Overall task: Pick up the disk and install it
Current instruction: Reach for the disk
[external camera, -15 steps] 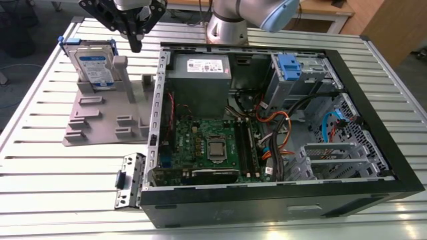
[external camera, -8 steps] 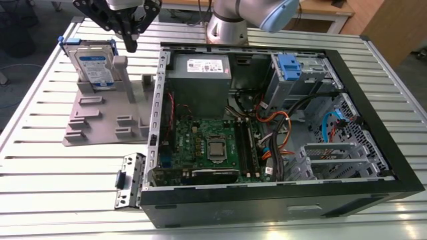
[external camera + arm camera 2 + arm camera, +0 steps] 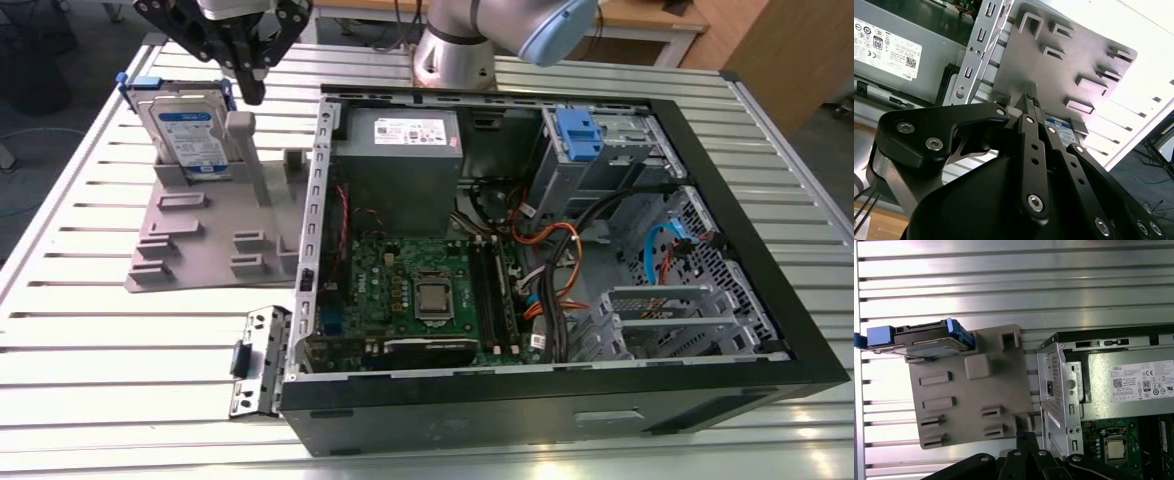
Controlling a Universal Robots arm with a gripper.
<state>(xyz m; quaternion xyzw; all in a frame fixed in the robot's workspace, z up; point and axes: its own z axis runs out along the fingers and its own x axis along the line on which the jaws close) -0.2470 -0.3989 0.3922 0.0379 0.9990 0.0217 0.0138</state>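
The disk (image 3: pixel 186 137) stands on edge in a grey holder (image 3: pixel 200 240) on the table, at the exterior view's left of the open computer case (image 3: pixel 747 300). It is silver-grey with a white-and-blue label and a blue frame. My gripper (image 3: pixel 251 92) hangs just above the holder, beside the disk's edge nearest the case. Its fingers are shut with nothing between them. In the first wrist view the disk (image 3: pixel 921 340) sits at the holder's (image 3: pixel 969 400) far end, away from the gripper (image 3: pixel 1026 436). In the second wrist view the gripper (image 3: pixel 1030 102) points at the holder (image 3: pixel 1064 55), with a strip of the disk's label (image 3: pixel 1059 124) showing.
Inside the case are a grey power supply (image 3: pixel 396 135), a green motherboard (image 3: pixel 414 290), cables, and a metal drive bay with a blue tab (image 3: pixel 577 130). A loose metal bracket (image 3: pixel 260 360) lies by the case's near corner. The robot's base (image 3: pixel 454 60) stands behind the case.
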